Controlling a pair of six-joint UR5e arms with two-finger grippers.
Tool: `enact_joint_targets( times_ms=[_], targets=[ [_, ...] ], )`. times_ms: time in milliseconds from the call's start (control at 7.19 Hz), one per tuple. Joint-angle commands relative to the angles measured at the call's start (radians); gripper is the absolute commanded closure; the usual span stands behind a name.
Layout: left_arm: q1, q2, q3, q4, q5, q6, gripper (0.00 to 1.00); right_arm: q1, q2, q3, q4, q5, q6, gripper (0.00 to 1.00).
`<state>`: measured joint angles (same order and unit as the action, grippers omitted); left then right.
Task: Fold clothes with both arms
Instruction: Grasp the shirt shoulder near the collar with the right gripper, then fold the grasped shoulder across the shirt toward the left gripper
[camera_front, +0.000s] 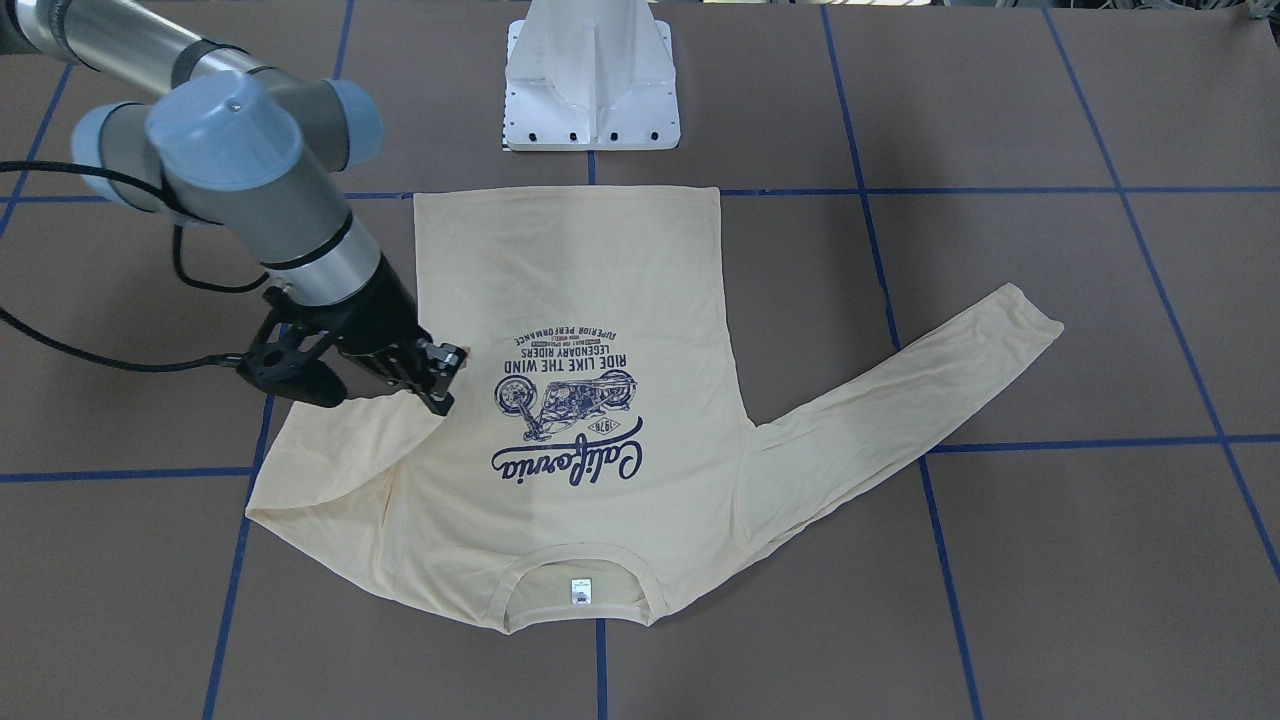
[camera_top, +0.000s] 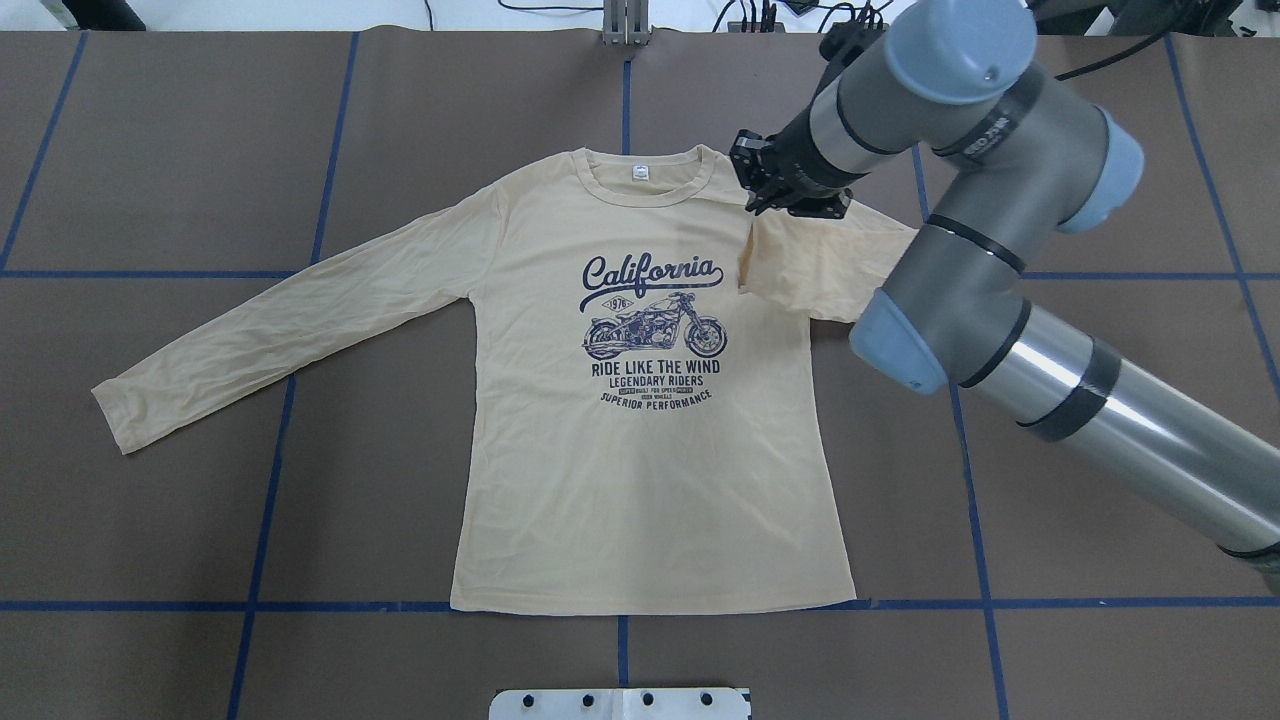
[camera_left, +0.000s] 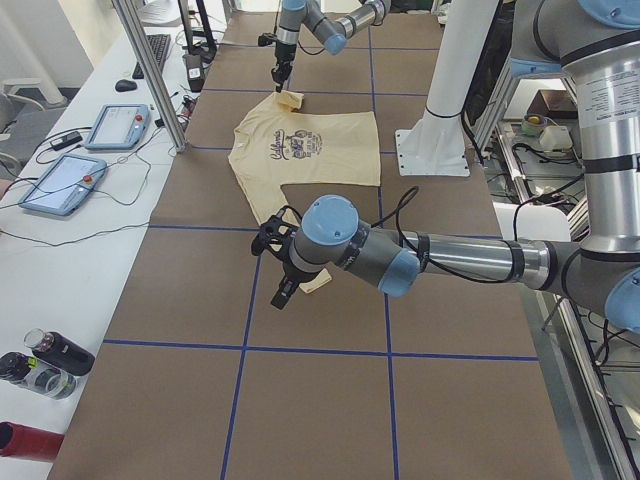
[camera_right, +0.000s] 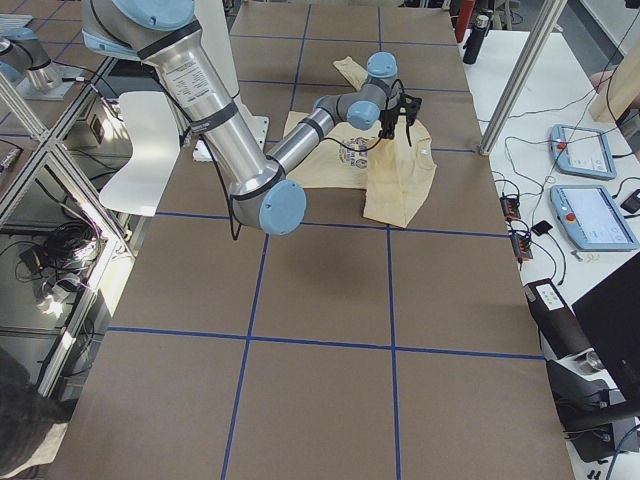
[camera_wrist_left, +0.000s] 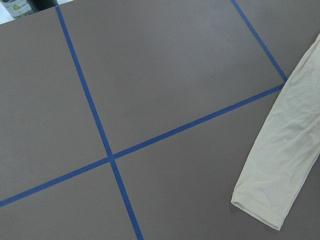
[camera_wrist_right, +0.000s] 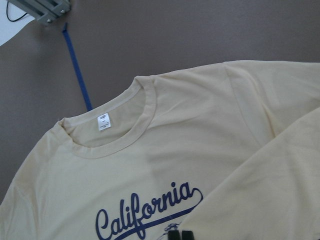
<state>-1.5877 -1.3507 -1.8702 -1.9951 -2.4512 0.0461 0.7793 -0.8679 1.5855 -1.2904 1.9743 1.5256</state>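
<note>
The shirt (camera_top: 650, 480) lies flat on the table (camera_top: 150, 530), print up. It looks thin, soft and floppy, best pinched at an edge. The right gripper (camera_front: 440, 392) pinches one sleeve (camera_top: 810, 270). The left gripper (camera_left: 283, 292) hangs by the other cuff (camera_wrist_left: 257, 205); it is wide open.

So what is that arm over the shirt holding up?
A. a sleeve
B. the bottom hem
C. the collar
A: the right gripper pinches a sleeve, doubled in over the shirt, while the collar and hem lie flat.
</note>
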Motion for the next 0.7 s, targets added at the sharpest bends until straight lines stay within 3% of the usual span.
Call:
enact_joint_targets(
  times_ms=[0, 556],
  targets=[
    [0.000, -0.001, 0.000, -0.002, 0.000, 0.001, 0.00, -0.057, 0.215, -0.160, -0.013, -0.081, 0.007, 1.00],
    [0.000, 0.001, 0.006, -0.001, 0.000, 0.003, 0.00, -0.192, 0.363, -0.266, -0.015, -0.251, 0.005, 1.00]
  ],
)
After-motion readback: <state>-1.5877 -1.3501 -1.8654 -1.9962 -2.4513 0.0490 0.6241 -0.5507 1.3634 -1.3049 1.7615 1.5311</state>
